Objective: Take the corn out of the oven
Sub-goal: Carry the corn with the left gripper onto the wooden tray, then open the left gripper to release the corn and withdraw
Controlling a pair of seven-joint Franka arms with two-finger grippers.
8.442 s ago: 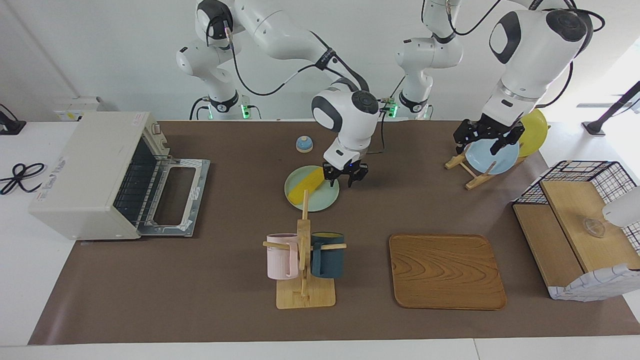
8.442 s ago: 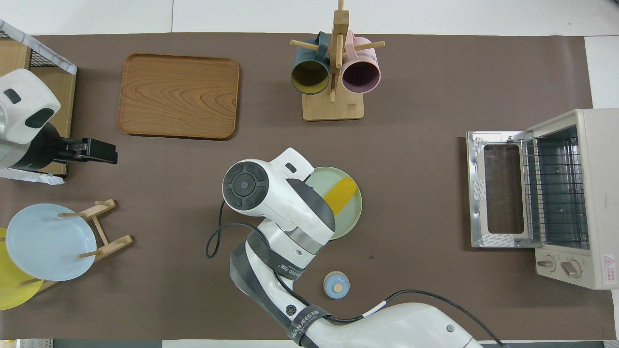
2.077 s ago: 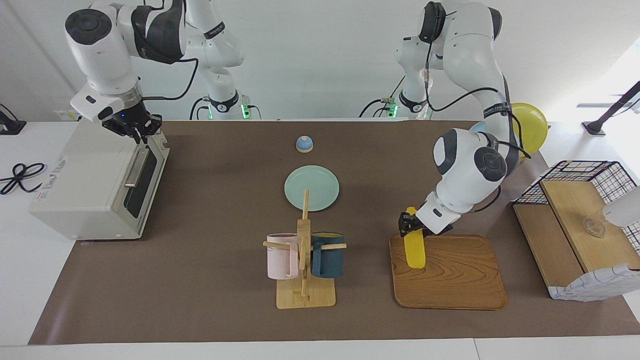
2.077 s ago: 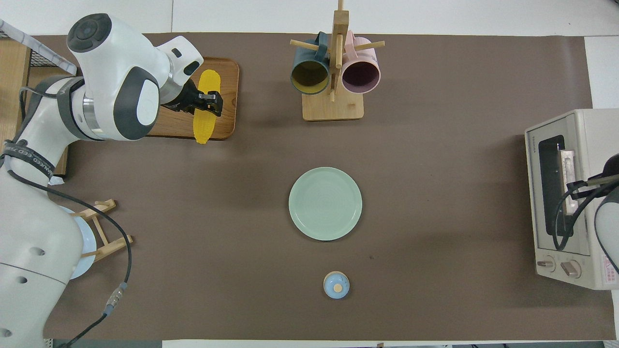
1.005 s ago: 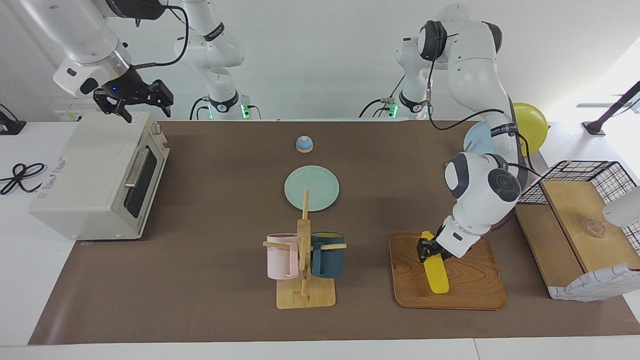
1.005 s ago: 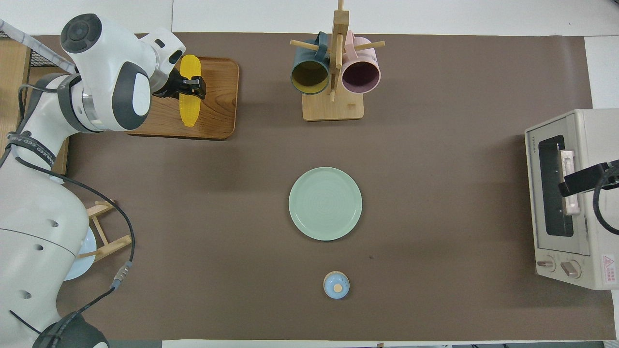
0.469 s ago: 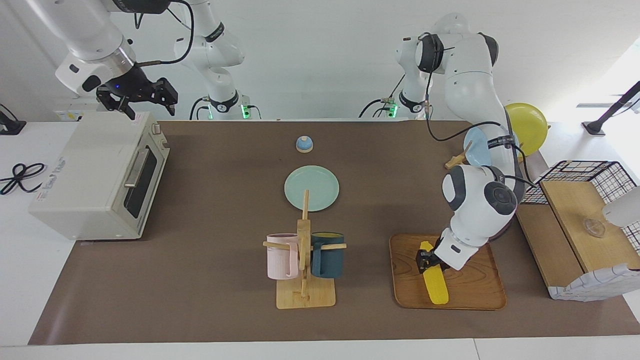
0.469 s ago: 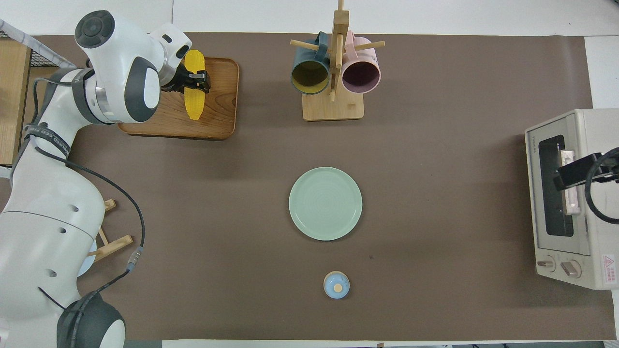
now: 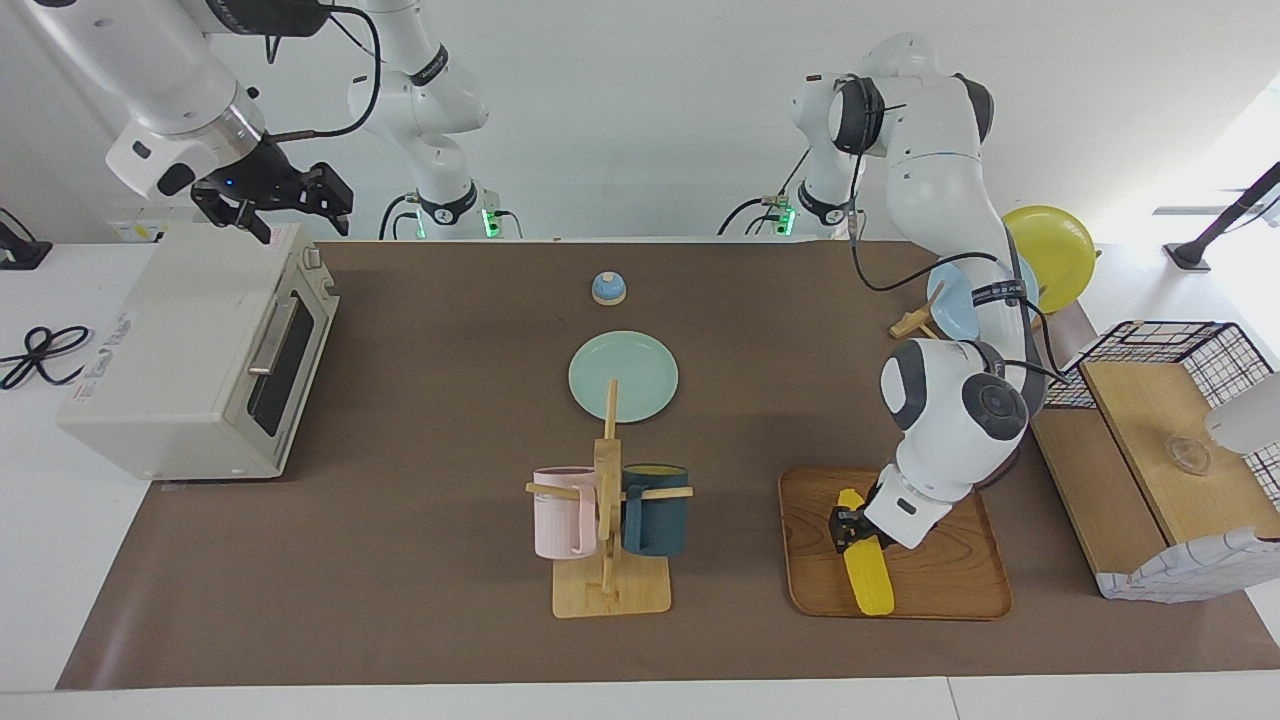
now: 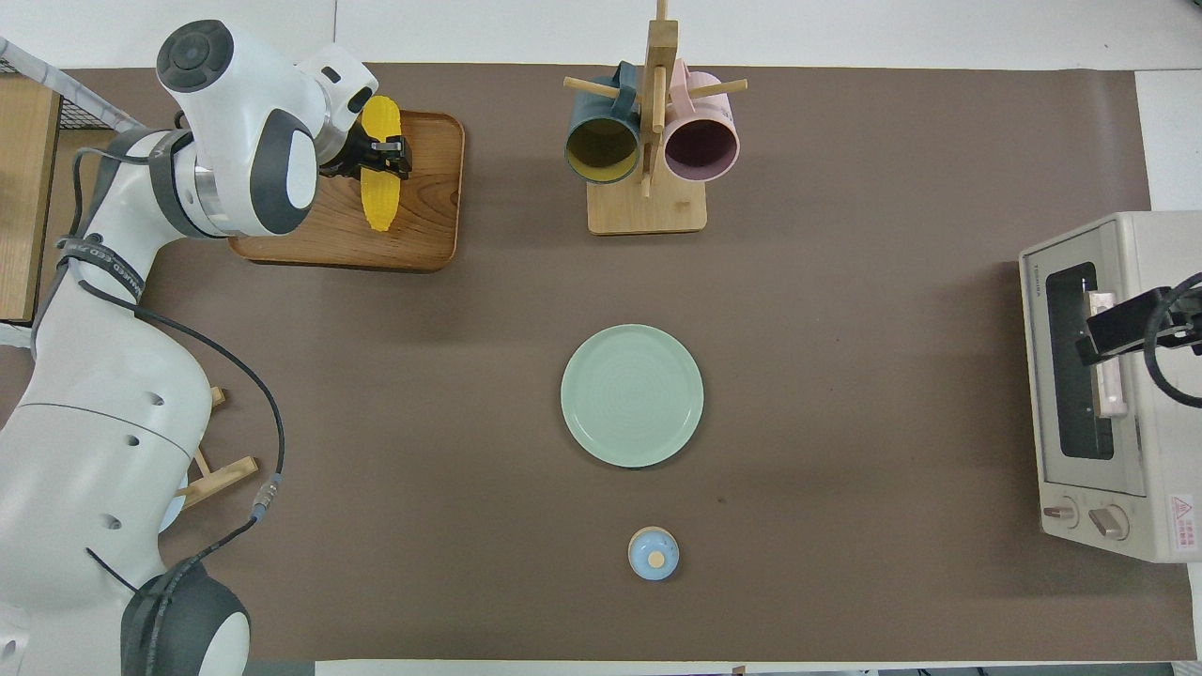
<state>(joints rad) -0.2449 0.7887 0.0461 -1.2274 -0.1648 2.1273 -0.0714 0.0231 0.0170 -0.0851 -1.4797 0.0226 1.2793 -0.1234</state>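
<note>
**Over the wooden tray, corn in my grip**

Over the wooden tray (image 9: 950, 575), my left gripper (image 9: 850, 527) is clenched on the corn (image 9: 866, 568), whose lower end rests on the wood. My right gripper (image 9: 272, 205) hangs spread above the oven (image 9: 170, 350), door closed.

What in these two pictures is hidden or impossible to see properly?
- Inside of the oven: door shut, its dark window shows nothing in either view.
- Blue plate on its rack: mostly covered by the left arm in both views.
- Middle of the corn: covered by the left end effector shut on it.
- Right end effector: cut by the edge in the overhead view.
- Basket: cut off in the overhead view.
</note>
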